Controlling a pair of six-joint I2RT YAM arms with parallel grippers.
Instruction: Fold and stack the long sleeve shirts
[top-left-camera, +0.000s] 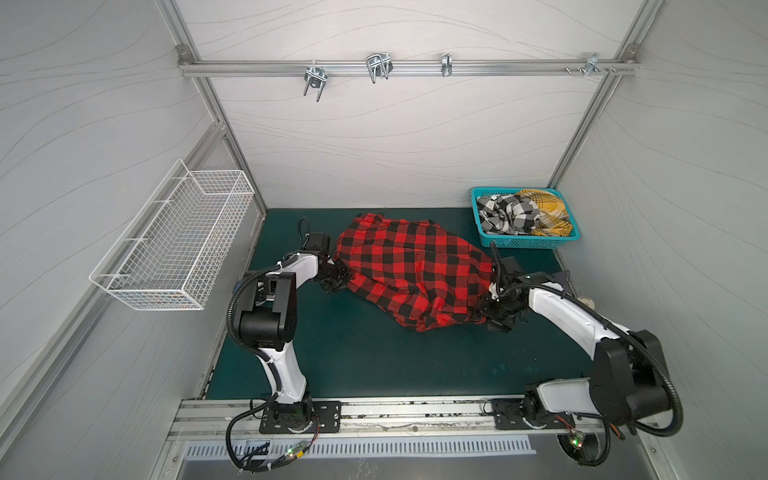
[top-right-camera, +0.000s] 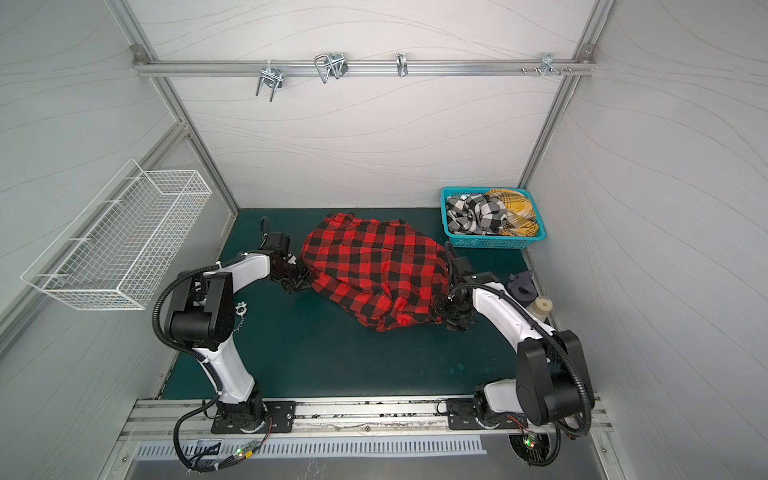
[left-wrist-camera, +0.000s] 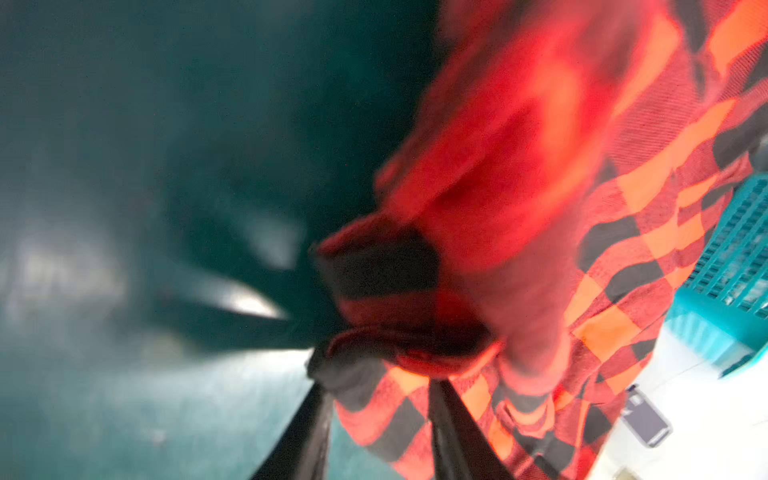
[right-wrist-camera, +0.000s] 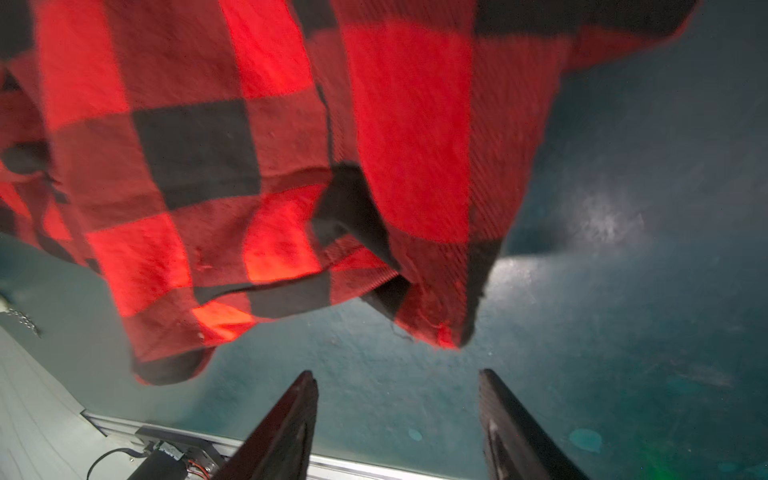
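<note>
In both top views, a green mat (top-left-camera: 353, 357) lies between grey walls, and the red-and-black shirt (top-left-camera: 411, 266) is heaped between the left gripper (top-left-camera: 338, 279) and the right gripper (top-left-camera: 491, 319). Left wrist view: jaws stand partly open around its fabric. Right wrist view: jaws wide, empty, hem just ahead.

A white wire basket (top-left-camera: 174, 237) is hanging on the left wall. A teal basket (top-left-camera: 523, 242) is sitting at the far right corner of the green desk (top-left-camera: 374, 365). Metal hooks (top-left-camera: 377, 68) are hanging from a rail (top-left-camera: 498, 67) across the back wall. Near the desk's right edge, a dark purple object (top-right-camera: 521, 286) and a white cylinder (top-right-camera: 542, 307) are sitting just beside each other. A small keychain (top-right-camera: 241, 309) is lying near the left edge.
</note>
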